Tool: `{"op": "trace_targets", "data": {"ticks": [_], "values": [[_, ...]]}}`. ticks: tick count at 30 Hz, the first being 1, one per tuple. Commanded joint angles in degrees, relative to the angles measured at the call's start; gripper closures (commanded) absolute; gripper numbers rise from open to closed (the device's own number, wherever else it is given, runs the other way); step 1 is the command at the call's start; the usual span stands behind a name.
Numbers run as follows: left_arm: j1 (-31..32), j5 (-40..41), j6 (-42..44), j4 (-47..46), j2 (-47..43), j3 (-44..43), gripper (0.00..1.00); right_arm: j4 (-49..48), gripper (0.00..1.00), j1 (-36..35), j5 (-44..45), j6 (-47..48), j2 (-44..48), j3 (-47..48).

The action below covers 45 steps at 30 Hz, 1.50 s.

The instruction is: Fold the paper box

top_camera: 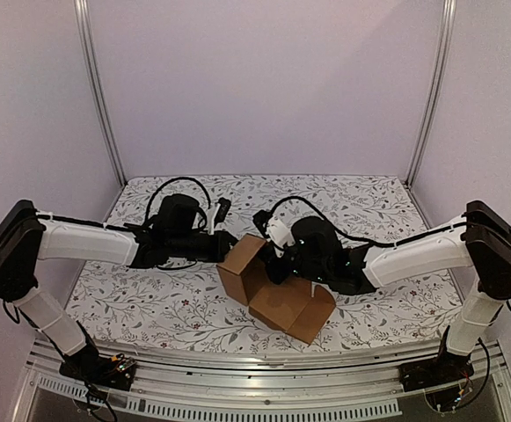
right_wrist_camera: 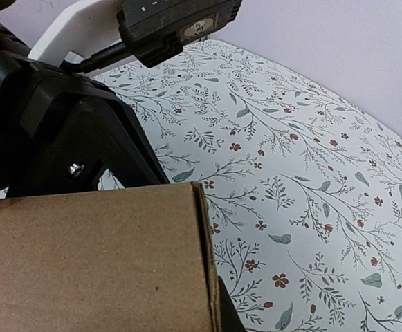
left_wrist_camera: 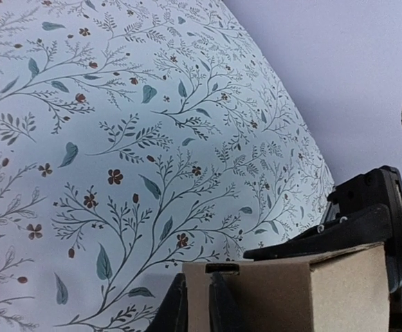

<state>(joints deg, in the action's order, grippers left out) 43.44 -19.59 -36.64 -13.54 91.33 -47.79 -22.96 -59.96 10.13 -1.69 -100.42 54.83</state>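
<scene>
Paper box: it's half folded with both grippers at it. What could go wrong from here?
The left gripper is at one thin wall of the paper box near its edge; a snag could crease or tear it. The right gripper works right beside it, so the two could collide. The right wrist view has cardboard at its lower left, fingers hidden, so that grip can't be seen and the panel might spring open.

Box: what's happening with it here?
Both arms are on the box, in the middle of the table. It is partly folded: walls stand on its left, and a flap lies flat toward the near right. The left fingers are at the left wall's edge; the right fingers reach in from the right. Whether either is clamped cannot be told.
</scene>
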Motion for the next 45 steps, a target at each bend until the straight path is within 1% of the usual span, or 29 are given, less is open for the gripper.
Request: {"op": "trace_targets", "data": {"ticks": [1,4,9,12,16,21,24,26,28,31,34,37,41,45], "values": [[2.3,2.57,2.67,7.01,-3.87,-1.96,0.81,2.67,1.0,0.02,3.91,1.51,1.29,2.47],[1.13,7.18,3.46,11.14,-5.14,-2.0,0.73,5.22,1.0,0.09,4.24,3.87,1.95,2.61],[-0.35,13.21,4.64,18.19,-7.53,-2.39,0.69,14.21,1.0,1.17,2.23,6.1,3.22,4.23],[-0.84,15.34,5.68,20.73,-9.49,-2.39,0.64,22.3,1.0,2.37,-1.32,8.4,4.2,6.41],[-1.08,17.12,6.81,23.63,-11.58,-2.42,0.61,37.02,1.0,3.63,-5.57,12.88,4.94,10.73],[-1.17,16.83,6.48,23.68,-13.12,-1.96,0.59,54.46,1.0,4.5,-9.43,19.84,5.36,16.81],[-1.04,13.74,6.17,22.42,-12.82,-1.89,0.59,62.95,0.99,4.89,-11.51,22.21,4.9,19.91],[-0.76,11.28,6.54,21.59,-12.23,-1.95,0.58,69.45,0.99,5.2,-11.38,24.03,4.06,22.17],[-0.43,11.17,6.68,21.54,-11.64,-1.96,0.57,73.84,0.99,5.31,-10.97,25.01,2.89,24.0],[-0.3,10.8,6.63,21.29,-11.15,-1.51,0.56,78.81,0.98,5.4,-11.01,26.29,1.21,26.15],[-0.12,10.25,6.36,20.48,-10.96,-1.17,0.56,82.13,0.94,5.34,-7.07,26.4,-1.63,28.38],[0.21,9.94,6.31,20.12,-10.36,-1.24,0.56,85.54,0.94,5.41,-6.64,26.95,-4.55,30.84],[0.48,9.72,6.34,20.13,-9.24,-1.25,0.56,87.26,0.94,5.38,-5.3,27.35,-8.38,32.87],[0.98,9.64,6.26,20.23,-8.5,-1.16,0.56,88.69,0.92,5.32,-4.24,27.62,-11.14,34.41]]}}
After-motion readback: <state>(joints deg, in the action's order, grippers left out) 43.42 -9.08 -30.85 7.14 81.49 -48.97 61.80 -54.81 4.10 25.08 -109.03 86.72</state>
